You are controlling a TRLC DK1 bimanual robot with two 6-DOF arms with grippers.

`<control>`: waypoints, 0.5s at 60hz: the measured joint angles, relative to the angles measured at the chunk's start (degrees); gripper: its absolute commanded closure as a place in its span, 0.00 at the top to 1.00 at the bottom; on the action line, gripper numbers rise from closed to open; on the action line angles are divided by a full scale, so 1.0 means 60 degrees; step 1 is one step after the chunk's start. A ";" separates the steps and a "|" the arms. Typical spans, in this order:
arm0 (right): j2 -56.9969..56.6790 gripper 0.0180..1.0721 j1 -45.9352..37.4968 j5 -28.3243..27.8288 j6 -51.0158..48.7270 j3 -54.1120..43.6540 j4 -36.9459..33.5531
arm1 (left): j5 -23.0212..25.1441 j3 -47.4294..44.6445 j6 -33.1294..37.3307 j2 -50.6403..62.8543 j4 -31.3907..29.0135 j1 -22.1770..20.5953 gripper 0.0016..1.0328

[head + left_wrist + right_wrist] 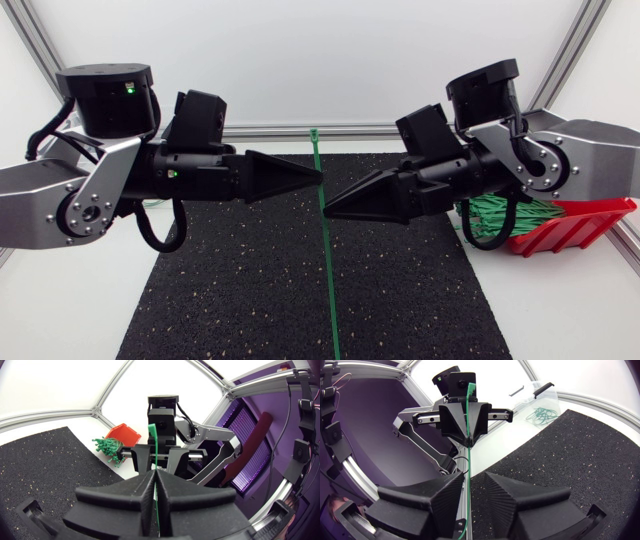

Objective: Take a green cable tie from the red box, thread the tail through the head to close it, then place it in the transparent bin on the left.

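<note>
A long green cable tie (pixel 328 280) hangs upright over the black mat (pixel 230 290), its head (pixel 314 133) at the far end. My left gripper (pixel 318 175) is shut on its upper part. In the left wrist view the tie (pixel 155 442) rises from between the closed fingertips of the left gripper (pixel 155 474). My right gripper (pixel 327 211) faces it from the right, a little lower. In the right wrist view the strap (pixel 468 462) runs down into the gap of the right gripper (pixel 475 491), close to one finger (pixel 432 500); the fingers stand apart.
The red box (pixel 575 225) with a bundle of green ties (pixel 500 215) sits at the table's right edge under my right arm. The transparent bin (pixel 542 397), with several looped ties (pixel 540 414) inside, lies behind my left arm in the right wrist view.
</note>
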 measured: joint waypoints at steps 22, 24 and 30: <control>0.0011 0.05 0.0109 0.0106 -0.0004 -0.0036 0.0342 | -0.0004 0.0000 0.0000 0.0160 0.0000 -0.0106 0.03; 0.0011 0.05 0.0109 0.0168 -0.0004 -0.0044 0.0379 | -0.0004 0.0000 0.0000 0.0160 0.0000 -0.0106 0.03; 0.0011 0.05 0.0102 0.0240 -0.0004 -0.0055 0.0397 | -0.0007 0.0000 0.0000 0.0164 0.0000 -0.0106 0.03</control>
